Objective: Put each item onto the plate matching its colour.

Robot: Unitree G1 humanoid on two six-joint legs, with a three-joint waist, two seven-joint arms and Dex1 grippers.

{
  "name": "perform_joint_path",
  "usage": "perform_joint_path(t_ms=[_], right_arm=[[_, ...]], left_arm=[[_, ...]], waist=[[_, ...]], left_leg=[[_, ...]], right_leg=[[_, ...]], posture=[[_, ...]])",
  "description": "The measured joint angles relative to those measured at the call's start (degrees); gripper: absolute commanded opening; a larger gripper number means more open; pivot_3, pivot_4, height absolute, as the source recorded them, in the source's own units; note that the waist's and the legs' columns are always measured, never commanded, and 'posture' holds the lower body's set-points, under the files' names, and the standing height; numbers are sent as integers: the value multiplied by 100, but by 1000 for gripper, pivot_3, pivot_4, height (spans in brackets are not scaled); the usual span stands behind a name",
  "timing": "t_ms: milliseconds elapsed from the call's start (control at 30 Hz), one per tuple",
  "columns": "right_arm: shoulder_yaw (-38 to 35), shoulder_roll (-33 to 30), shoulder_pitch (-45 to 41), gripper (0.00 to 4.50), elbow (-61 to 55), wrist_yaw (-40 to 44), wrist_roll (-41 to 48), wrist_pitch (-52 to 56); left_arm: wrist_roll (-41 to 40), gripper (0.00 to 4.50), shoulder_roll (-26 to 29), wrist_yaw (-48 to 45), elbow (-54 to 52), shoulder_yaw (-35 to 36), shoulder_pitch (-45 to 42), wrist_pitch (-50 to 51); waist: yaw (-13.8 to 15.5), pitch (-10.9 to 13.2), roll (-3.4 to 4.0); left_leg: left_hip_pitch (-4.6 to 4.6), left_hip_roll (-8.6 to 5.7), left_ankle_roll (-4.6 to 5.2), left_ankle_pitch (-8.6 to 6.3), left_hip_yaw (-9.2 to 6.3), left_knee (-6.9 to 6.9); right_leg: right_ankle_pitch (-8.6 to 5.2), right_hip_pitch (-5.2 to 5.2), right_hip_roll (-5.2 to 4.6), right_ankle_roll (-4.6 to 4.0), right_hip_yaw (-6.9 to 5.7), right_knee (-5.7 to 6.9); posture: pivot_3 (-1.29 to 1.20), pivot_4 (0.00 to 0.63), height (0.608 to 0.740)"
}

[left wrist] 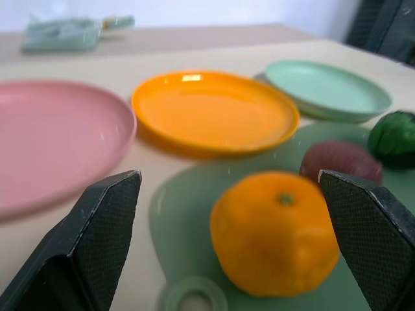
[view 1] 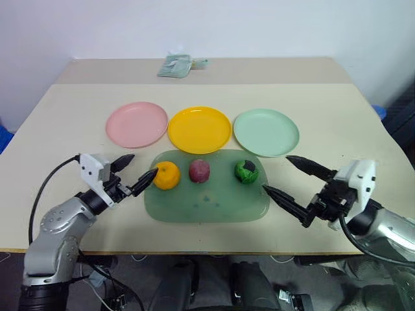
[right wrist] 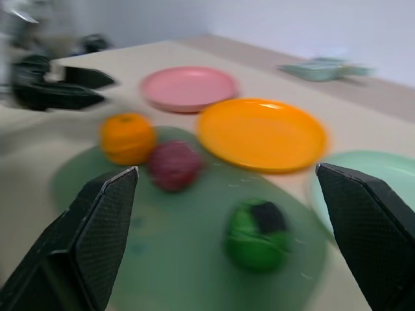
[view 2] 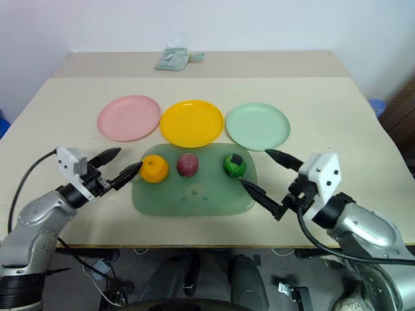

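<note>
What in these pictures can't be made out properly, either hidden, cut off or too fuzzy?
- The crumpled green thing at the table's far edge: too small in the head views, blurred in both wrist views.
- The dark red-purple lump: partly hidden behind the orange fruit in the left wrist view.
- The green-and-black ball: cut off by the edge in the left wrist view.
- The small ring on the mat: blurred, cut off by the edge.

On the table (view 2: 337,110), pink plate (view 2: 129,118), yellow plate (view 2: 191,123) and mint plate (view 2: 257,126) stand in a row. Just in front, a green mat (view 2: 194,194) bears the orange (view 2: 154,168), the red lump (view 2: 188,164) and the green ball (view 2: 234,164). The left gripper (view 2: 123,164), jaws apart, is beside the orange; the right gripper (view 2: 267,173), jaws apart, is near the ball.
</note>
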Motion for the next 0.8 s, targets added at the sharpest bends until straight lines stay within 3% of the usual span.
perform_joint_path(t_ms=[200,300,400,733,800], right_arm=[[475,-195,-365,4477,192,553,-32,37],[953,-166,-1601,4477,1526,975,-369,-80],[1135,-68,-2046,4477,2477,1289,-740,-375],[1231,205,-1549,4477,2722,1655,-1177,-1108],[1204,206,-1446,4500,2694,1653,-1188,-1165]], left_arm=[[416,4500,-251,61,74,-319,114,-310],[586,4500,-328,75,187,-483,-30,-421],[726,4500,-407,153,406,-564,-98,-468],[1364,4500,-718,546,1036,-908,-657,-775],[1392,3936,-762,552,1089,-933,-669,-790]], waist=[[2,1,-10],[-51,1,-10],[12,0,-13],[145,2,-8],[142,2,-8]], left_leg=[[3,1,-10,-6,-2,18],[6,12,-14,-10,10,48],[-3,19,-5,-8,6,54],[-17,18,2,-29,12,73],[-16,18,-4,-32,12,80]], right_leg=[[5,13,0,5,-1,1],[38,21,-1,9,-4,-7],[40,15,0,8,-20,-6],[53,5,1,28,-18,-3],[47,6,2,18,-18,0]], posture=[[0,150,740],[0,150,740],[0,150,740],[0,150,740],[0,150,740]])
